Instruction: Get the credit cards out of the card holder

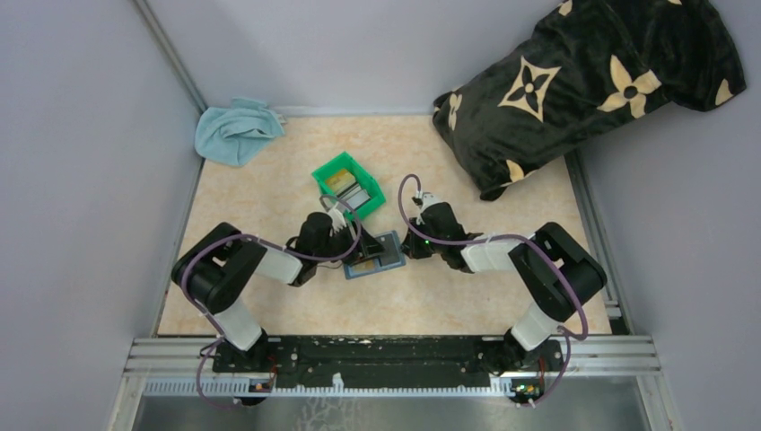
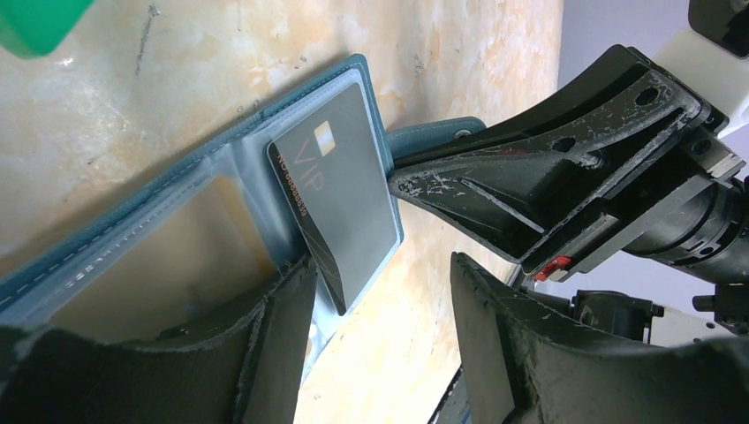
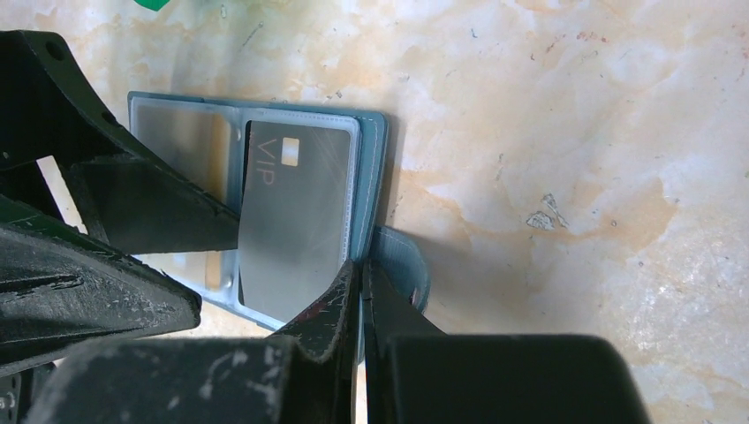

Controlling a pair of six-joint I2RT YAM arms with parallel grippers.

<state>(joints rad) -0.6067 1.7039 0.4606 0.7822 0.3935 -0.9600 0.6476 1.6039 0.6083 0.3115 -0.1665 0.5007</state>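
Observation:
The teal card holder (image 1: 388, 242) lies open on the table between both arms. A dark grey credit card (image 2: 340, 194) marked VIP sticks partly out of its clear slot, also visible in the right wrist view (image 3: 296, 221). My left gripper (image 2: 380, 296) is open, with the card's lower corner between its fingers and touching neither. My right gripper (image 3: 360, 283) is shut, its tips pressed together at the card holder's edge (image 3: 375, 177) beside the snap tab (image 3: 402, 261). I cannot tell whether that edge is pinched. More cards (image 1: 350, 190) lie in the green bin.
The green bin (image 1: 325, 172) stands just behind the card holder, close to my left gripper. A light blue cloth (image 1: 235, 130) lies at the back left. A black pillow with tan flowers (image 1: 583, 81) fills the back right corner. Grey walls enclose the table.

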